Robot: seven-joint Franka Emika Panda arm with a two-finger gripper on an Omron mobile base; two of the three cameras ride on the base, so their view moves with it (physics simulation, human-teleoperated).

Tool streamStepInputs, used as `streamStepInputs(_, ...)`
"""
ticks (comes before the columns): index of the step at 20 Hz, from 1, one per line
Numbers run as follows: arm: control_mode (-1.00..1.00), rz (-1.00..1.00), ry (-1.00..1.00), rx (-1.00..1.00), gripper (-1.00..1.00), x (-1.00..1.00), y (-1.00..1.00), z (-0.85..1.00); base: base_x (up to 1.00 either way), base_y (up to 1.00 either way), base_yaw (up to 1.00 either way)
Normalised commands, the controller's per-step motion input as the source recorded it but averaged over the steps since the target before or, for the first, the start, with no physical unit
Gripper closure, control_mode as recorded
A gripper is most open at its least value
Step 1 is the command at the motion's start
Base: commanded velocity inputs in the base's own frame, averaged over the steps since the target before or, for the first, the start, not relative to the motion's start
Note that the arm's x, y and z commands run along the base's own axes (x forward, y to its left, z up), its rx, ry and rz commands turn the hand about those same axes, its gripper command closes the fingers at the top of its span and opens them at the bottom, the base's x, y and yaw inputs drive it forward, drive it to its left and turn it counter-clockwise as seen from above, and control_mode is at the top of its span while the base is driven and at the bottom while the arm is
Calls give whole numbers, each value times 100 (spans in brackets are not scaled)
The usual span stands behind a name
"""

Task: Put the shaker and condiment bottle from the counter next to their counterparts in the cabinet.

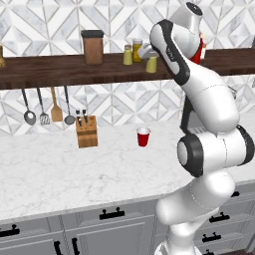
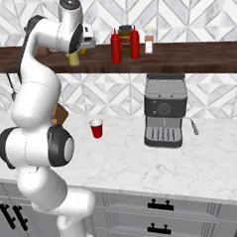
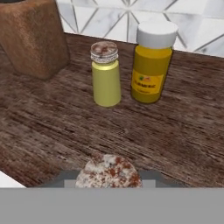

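My gripper (image 1: 151, 58) (image 2: 75, 52) is shut on the shaker (image 1: 151, 65) (image 2: 74, 59), a small yellow-green cylinder held over the front part of the cabinet (image 1: 50, 70) (image 2: 196, 56), a dark wooden shelf. In the hand view the shaker's speckled cap (image 3: 109, 173) sits right below the camera. Its counterpart shaker (image 1: 128, 55) (image 3: 106, 75) stands a short way behind, beside an orange-yellow jar (image 1: 137, 50) (image 3: 151, 65). Two red condiment bottles (image 2: 116, 46) (image 2: 134, 42) stand side by side further right on the shelf. I cannot tell whether the held shaker touches the wood.
A brown canister (image 1: 92, 47) (image 3: 33, 37) stands left of the shakers. On the counter (image 1: 50, 169) are a knife block (image 1: 86, 132), a red cup (image 1: 143, 136) (image 2: 96, 128) and a coffee machine (image 2: 164, 110). Utensils (image 1: 45, 107) hang under the shelf.
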Motion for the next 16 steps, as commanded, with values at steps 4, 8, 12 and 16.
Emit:
streamStepInputs(4,-100,0,-3,-1,100,0,0,-5,0,0,0)
streamStepInputs(8,-100,0,-7,-4,100,37,0,6,0,0,0)
streamStepInputs(12,-100,0,-1,0,100,44,0,2,0,0,0)
streamStepInputs(16,-100,0,0,0,100,11,0,0,0,0,0)
